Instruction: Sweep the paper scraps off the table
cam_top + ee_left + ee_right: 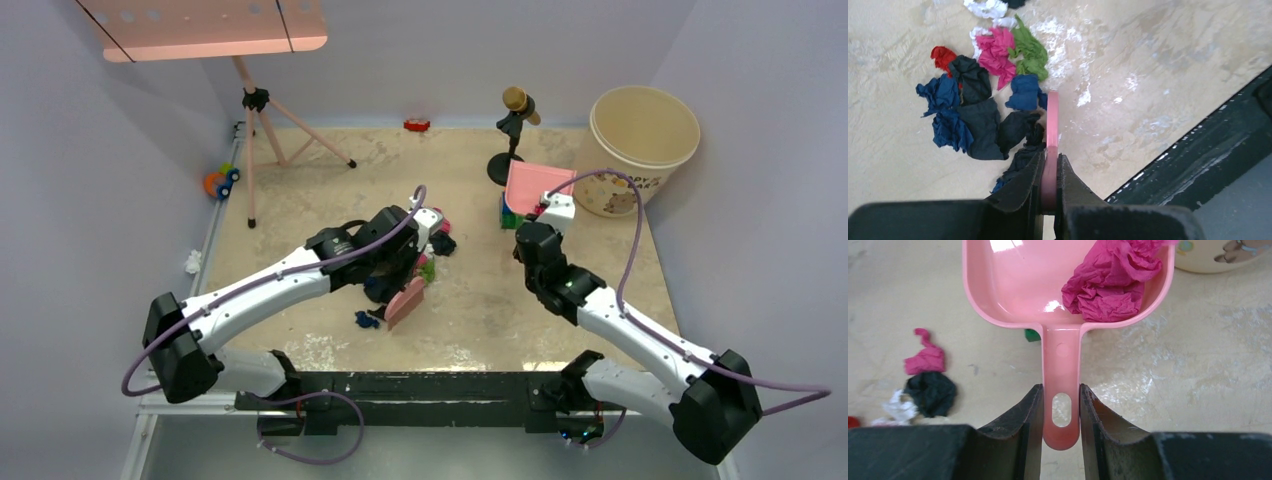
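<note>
1. Left gripper (1049, 162): jaws closed tight on the thin flat handle of the pink brush (1052, 117), which runs straight out ahead of the fingertips, seen edge-on.
2. Paper scraps (975, 107): main heap of navy, black, red, magenta, green and white. It lies on the table (1158, 60) ahead of these jaws and to their left, and the nearest dark wads touch the brush.
3. Right gripper (1061, 395): jaws clamped on the handle of the pink dustpan (1013, 285), beside its hanging hole, with the pan directly ahead.
4. Magenta wad (1108, 287): in the pan's right corner. More loose wads lie left of these jaws.
5. Handling, judged: the scraps look light, soft and crumpled, likely to scatter or spring back. Push them with the brush rather than pinch them.
6. Bucket (1220, 255): beyond the pan, to the right.
</note>
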Available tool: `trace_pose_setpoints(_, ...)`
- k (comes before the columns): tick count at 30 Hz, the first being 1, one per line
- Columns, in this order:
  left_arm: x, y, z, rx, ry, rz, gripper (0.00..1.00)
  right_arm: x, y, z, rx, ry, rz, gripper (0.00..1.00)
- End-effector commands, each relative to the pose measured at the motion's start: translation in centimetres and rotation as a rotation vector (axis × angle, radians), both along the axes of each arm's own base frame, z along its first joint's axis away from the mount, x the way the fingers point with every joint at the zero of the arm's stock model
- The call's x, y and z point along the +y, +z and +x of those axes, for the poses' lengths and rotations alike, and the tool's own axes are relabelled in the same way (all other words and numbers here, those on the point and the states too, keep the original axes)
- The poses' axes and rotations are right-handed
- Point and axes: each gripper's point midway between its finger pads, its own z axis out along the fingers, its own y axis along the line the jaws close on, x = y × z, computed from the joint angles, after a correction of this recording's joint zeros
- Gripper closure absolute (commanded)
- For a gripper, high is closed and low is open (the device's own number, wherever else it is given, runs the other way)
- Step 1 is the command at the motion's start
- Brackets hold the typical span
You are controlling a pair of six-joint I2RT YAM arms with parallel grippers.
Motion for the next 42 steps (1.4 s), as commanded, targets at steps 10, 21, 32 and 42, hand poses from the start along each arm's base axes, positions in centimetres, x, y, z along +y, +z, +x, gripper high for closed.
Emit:
trace_pose_setpoints(10, -3.3, 5.7, -3.9, 0.086, -0.121, -0.331, 1.0, 0.7, 18.1, 2.7, -0.033, 0.158, 0.194, 1.0)
trace_pose_setpoints(21, -3.7, 6.6, -4.5, 0.092, -0.102, -0.426, 1.0, -7.2, 26.5, 9.3, -0.216, 0.181, 0.525, 1.0)
trace_pose_setpoints(32, -3.3, 8.1, -4.8, 0.059, -0.112, -0.461, 1.0, -11.5, 24.4, 12.3, -0.554, 0.476, 1.248, 1.0)
trace_pose_setpoints(42, -3.2, 7.3, -4.7, 0.057, -0.101, -0.456, 1.0, -13.2, 23.1, 10.8, -0.703, 0.589, 1.493, 1.0)
